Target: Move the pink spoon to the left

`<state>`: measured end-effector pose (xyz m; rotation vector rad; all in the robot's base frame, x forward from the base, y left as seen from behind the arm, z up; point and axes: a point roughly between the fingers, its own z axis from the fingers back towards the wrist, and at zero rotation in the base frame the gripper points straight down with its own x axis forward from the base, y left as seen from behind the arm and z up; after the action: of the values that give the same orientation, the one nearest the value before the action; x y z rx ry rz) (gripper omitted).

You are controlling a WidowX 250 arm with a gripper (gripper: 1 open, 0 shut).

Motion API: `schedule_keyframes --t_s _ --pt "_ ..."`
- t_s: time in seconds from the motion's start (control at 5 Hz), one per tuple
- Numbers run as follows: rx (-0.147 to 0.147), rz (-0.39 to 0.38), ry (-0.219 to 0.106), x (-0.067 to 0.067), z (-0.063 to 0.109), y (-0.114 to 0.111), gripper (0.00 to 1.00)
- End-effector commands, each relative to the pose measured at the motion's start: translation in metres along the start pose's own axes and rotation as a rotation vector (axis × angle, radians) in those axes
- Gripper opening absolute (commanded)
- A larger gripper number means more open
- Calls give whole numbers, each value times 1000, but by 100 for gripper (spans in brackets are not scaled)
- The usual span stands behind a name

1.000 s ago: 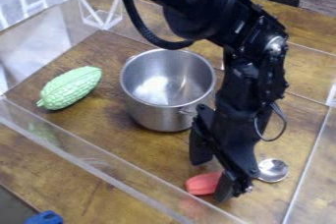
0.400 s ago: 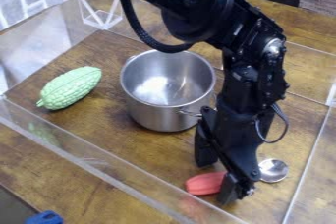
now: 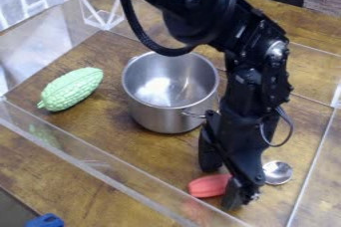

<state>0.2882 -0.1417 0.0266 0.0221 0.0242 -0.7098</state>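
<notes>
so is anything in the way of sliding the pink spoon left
Possibly. The steel pot and the green bumpy gourd sit left of the pink-handled, silver-bowled spoon but farther back; the wood directly left looks bare. The open tool is right at the handle.

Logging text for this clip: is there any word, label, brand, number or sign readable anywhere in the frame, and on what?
None readable: no lettering shows on the black robot arm, the shiny steel pot, the bumpy green gourd-shaped vegetable, the salmon-pink-handled spoon with the silver bowl or the wooden table.
The small blue object at the bottom edge is cut off; any print there cannot be made out.
</notes>
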Motion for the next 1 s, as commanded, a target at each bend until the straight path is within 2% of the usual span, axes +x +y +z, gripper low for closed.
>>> schedule_keyframes --t_s 0.0,0.8 --pt "4 14 -44 2 13 7 100" --pt "-13 3 -62 3 18 11 100"
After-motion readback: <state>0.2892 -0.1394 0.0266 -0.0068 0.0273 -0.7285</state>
